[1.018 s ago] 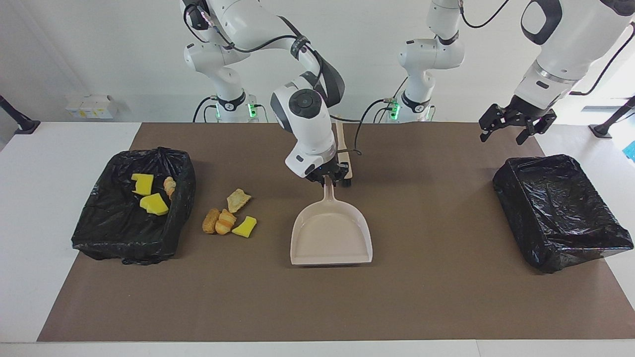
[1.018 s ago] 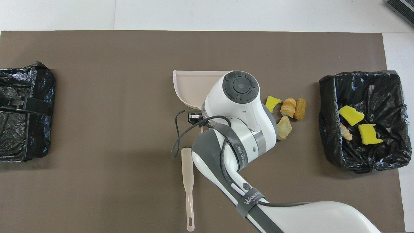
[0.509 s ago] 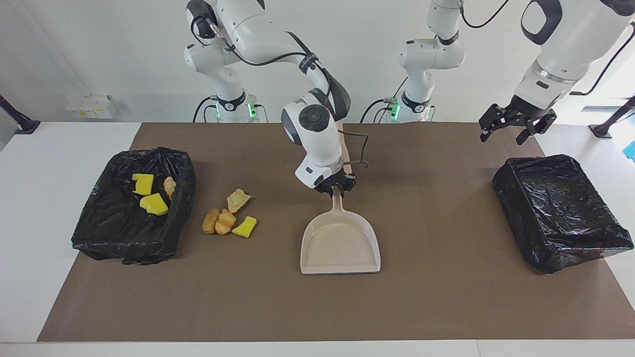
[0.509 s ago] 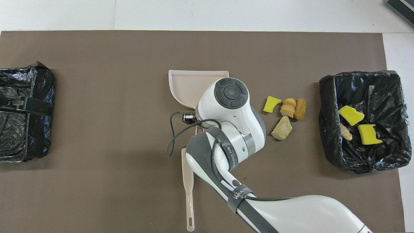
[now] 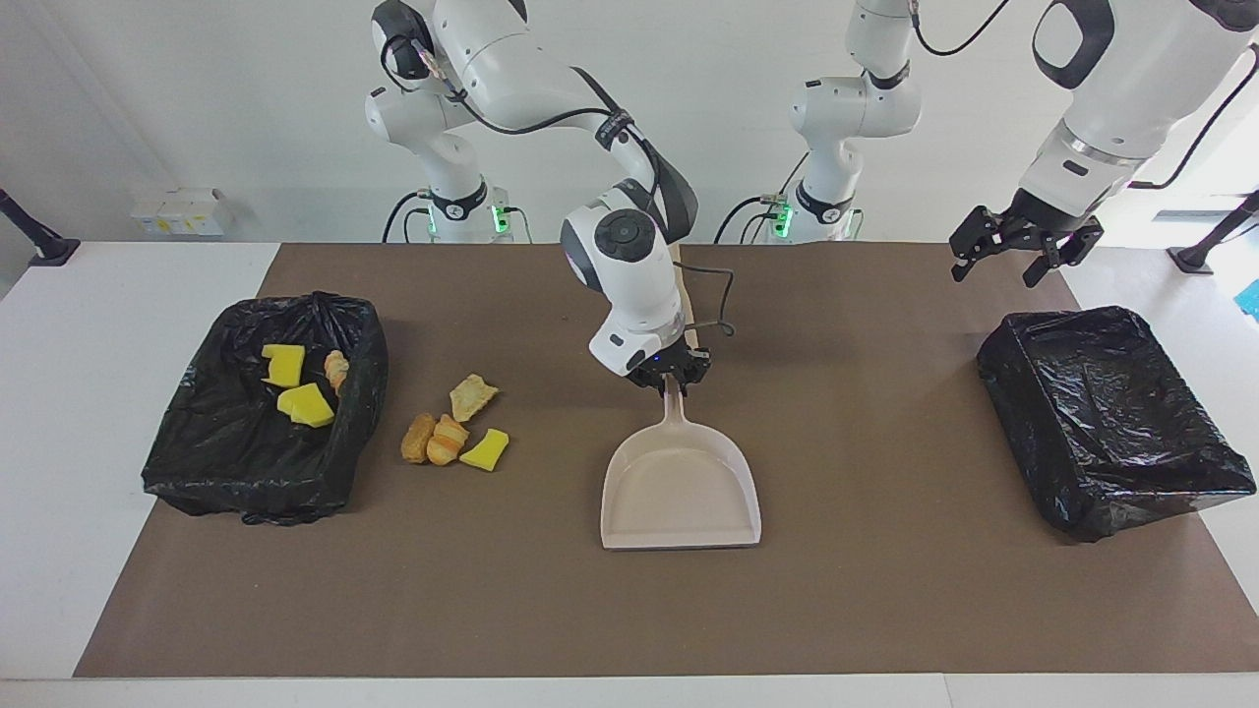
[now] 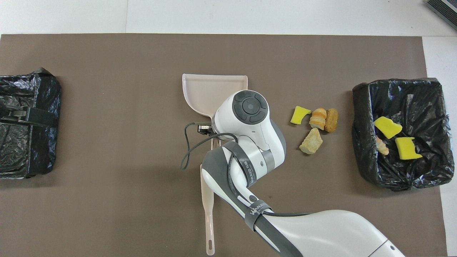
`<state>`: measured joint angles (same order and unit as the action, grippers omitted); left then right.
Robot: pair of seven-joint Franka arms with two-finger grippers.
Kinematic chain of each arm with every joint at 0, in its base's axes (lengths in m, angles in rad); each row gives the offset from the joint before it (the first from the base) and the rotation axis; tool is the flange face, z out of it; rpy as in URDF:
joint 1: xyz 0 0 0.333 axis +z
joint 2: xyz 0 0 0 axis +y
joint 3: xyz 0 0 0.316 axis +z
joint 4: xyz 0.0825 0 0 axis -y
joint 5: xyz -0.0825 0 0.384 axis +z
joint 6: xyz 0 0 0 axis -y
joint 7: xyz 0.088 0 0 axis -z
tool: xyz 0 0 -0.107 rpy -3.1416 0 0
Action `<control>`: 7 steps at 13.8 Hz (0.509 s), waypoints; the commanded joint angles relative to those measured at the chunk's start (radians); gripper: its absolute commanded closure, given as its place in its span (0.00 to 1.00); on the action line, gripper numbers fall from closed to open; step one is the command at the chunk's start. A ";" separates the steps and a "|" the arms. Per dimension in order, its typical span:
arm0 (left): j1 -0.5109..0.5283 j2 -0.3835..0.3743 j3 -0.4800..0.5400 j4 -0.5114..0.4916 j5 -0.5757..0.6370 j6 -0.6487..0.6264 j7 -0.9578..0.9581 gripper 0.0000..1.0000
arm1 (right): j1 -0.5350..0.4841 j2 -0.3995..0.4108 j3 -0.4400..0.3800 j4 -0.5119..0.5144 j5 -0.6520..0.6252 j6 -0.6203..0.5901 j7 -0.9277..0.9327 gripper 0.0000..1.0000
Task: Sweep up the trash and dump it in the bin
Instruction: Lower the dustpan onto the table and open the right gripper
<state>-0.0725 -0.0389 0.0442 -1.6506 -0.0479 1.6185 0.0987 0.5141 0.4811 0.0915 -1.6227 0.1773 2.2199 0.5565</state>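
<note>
While the right gripper [image 5: 675, 381] is clamped on the handle of the dustpan [image 5: 682, 487], whose pan rests on the mat [image 5: 866, 590] with its mouth pointing away from the robots, the loose trash [image 5: 454, 427] lies well apart from that gripper, toward the right arm's end of the table: four scraps in a clump, just beside the bin [image 5: 258, 482] that already holds a few more yellow and orange pieces. The brush [image 6: 207, 210] lies on the mat under the right arm, its handle pointing toward the robots, untouched. The left gripper [image 5: 1023, 251] waits with its fingers spread wide and empty, over the table edge near the second bin [image 5: 1111, 433], which looks empty. The main risk appears to be one of placing: the pan's mouth faces crosswise to the scraps, not toward them, so if it is set down as it lies, the brush would have nothing to sweep into. The grip is partway along a thin handle, so the pan could swivel or tip when it is lifted or pushed. A pan edge driven into the clump might scatter the light sponge pieces or shove them against the bin's slack liner. The cable looped beside the right gripper could catch on the handle. Printing runs along the grey strap on the right arm in the overhead view, too small to read with certainty.
</note>
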 commanded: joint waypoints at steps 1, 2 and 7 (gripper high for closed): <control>-0.015 -0.010 0.013 -0.005 0.019 0.007 0.006 0.00 | 0.004 0.013 -0.003 0.006 0.019 0.024 0.013 1.00; -0.015 -0.010 0.013 -0.005 0.019 0.007 0.006 0.00 | 0.004 0.020 -0.003 0.009 0.019 0.033 0.013 1.00; -0.015 -0.010 0.013 -0.005 0.019 0.007 0.006 0.00 | 0.004 0.019 -0.003 0.020 0.002 0.026 0.013 0.09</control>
<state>-0.0725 -0.0389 0.0442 -1.6506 -0.0479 1.6185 0.0987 0.5163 0.4942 0.0914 -1.6210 0.1770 2.2407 0.5565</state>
